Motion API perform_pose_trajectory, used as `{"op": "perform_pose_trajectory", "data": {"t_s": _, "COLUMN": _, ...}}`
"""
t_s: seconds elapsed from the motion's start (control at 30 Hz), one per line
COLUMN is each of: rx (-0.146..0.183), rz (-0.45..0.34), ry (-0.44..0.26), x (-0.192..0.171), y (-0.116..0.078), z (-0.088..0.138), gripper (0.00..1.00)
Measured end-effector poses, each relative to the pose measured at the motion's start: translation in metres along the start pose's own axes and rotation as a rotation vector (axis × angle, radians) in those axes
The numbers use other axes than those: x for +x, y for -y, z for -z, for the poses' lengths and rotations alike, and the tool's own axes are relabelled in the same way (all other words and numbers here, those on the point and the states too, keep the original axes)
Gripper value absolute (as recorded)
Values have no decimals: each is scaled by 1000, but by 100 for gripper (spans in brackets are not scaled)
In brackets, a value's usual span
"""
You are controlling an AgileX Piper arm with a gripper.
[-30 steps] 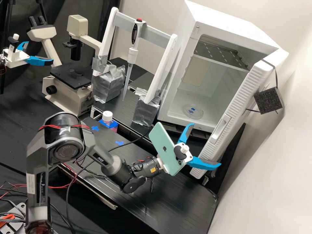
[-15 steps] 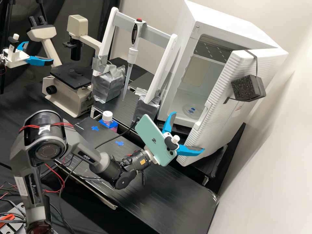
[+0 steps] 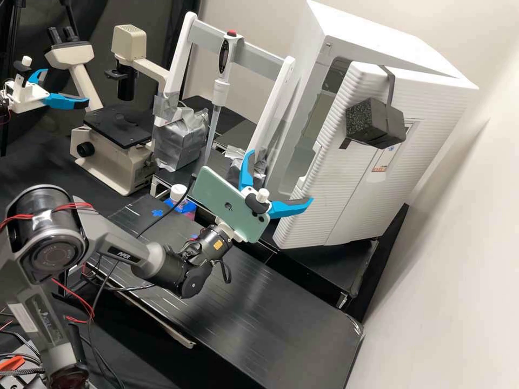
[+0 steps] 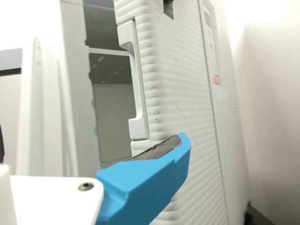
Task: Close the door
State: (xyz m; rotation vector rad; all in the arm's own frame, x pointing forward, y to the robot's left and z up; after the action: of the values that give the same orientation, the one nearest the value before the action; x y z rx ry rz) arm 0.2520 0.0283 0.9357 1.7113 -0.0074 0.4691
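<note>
Blue fingers (image 3: 287, 209) spread wide, one at the door's free edge, contact unclear. White ribbed door (image 3: 354, 186) sits ajar just right of them in high view, hinge side farthest; push should go toward cabinet (image 3: 373, 38) frame.

We hold our dark grey, jointed arm (image 3: 127, 251) bent, its black cylindrical wrist (image 3: 211, 243) tilted up beside the white ribbed door (image 3: 346, 189). Our white gripper (image 3: 281, 176) spreads its two bright blue fingers (image 3: 292, 208) wide at the door's free edge; contact we cannot tell.
</note>
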Motion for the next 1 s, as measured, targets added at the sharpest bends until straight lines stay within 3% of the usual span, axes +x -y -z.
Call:
{"op": "perform_pose_trajectory", "data": {"t_s": 0.5, "rx": 8, "rz": 85, "ry": -96, "x": 36, "y": 23, "z": 12, "gripper": 100}}
{"op": "perform_pose_trajectory", "data": {"t_s": 1.0, "rx": 17, "rz": 121, "ry": -70, "x": 53, "y": 29, "z": 0, "gripper": 100}}
